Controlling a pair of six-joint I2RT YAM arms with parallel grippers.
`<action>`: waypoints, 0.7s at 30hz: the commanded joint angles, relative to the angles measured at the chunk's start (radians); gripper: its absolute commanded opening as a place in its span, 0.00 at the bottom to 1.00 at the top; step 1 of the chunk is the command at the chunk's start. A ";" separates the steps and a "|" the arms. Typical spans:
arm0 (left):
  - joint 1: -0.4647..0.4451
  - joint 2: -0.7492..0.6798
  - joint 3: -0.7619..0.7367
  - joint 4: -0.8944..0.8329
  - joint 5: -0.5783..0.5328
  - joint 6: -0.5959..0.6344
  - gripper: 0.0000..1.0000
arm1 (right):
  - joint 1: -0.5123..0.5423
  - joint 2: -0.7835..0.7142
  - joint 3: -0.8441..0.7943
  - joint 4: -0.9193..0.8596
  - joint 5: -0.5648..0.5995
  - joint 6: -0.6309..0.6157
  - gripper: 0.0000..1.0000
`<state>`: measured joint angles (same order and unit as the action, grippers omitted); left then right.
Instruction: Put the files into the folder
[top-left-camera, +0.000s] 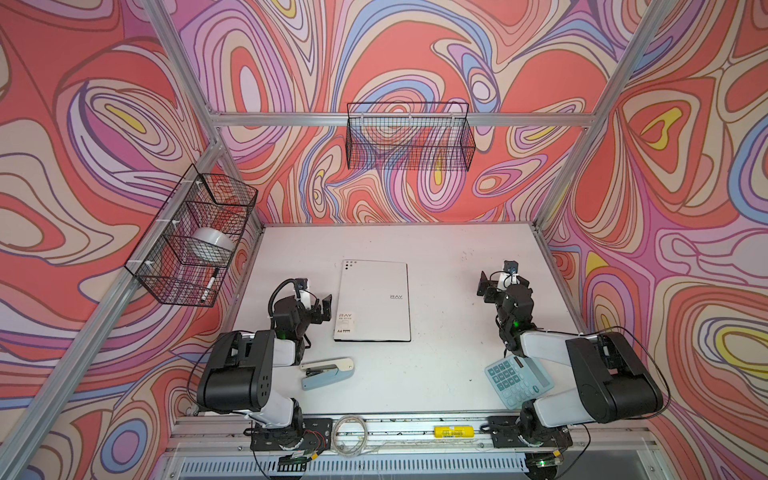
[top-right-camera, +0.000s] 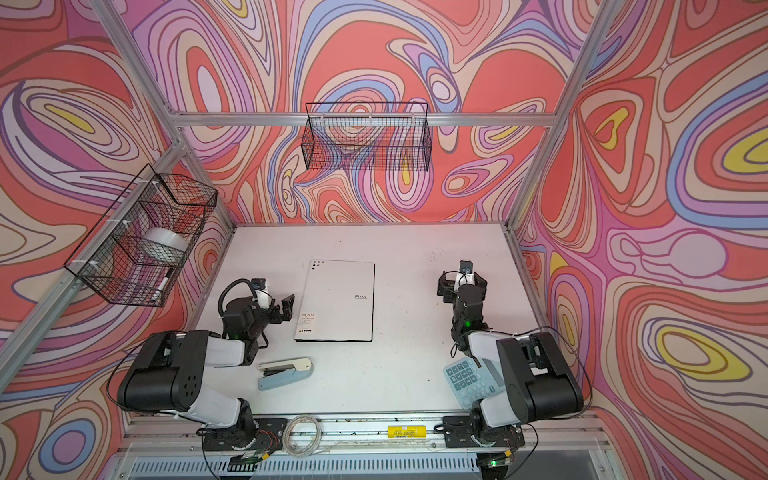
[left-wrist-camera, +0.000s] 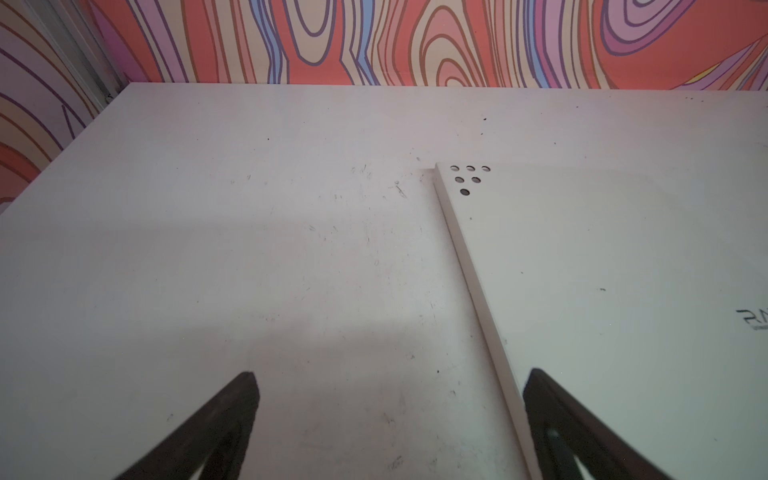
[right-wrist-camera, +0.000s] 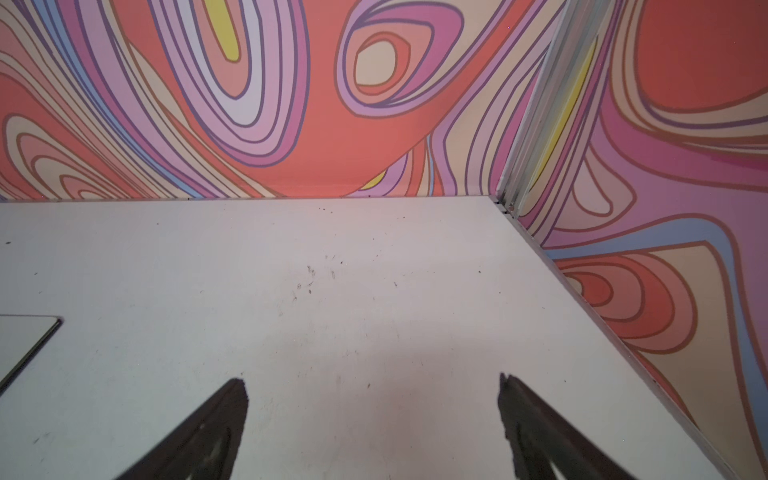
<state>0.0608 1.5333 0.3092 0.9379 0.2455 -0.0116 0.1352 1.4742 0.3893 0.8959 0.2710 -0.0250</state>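
While thin grey-white closed folder (top-left-camera: 376, 301) with "RAY" lettering lies flat mid white tabletop (top-left-camera: 449, 257), my left pincer (left-wrist-camera: 388, 376) hangs wide open by its left edge; right pincer (right-wrist-camera: 372, 380) open, well apart.

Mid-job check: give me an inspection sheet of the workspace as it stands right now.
Surface: white table, lightly scuffed.
Job's things: folder closed, flat, mid-table; files: nothing seen.
Clutter: stapler front left; calculator front right, partly under the right arm.
Claws: left claw open at the folder's left edge; right claw open over bare table.
Cables: clear coil on the front rail.
Surroundings: side basket holds white bowl and marker; back basket on rear wall.
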 joint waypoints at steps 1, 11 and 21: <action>0.008 0.000 0.046 -0.022 0.002 -0.001 1.00 | -0.045 0.042 -0.074 0.182 0.002 0.024 0.99; 0.008 0.006 0.040 0.001 -0.004 -0.006 1.00 | -0.137 0.237 0.030 0.144 -0.259 0.044 0.99; 0.008 0.002 0.039 -0.005 -0.085 -0.035 1.00 | -0.164 0.244 0.082 0.055 -0.305 0.052 0.98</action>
<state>0.0608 1.5337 0.3424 0.9161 0.1791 -0.0315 -0.0250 1.7168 0.4736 0.9760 -0.0101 0.0204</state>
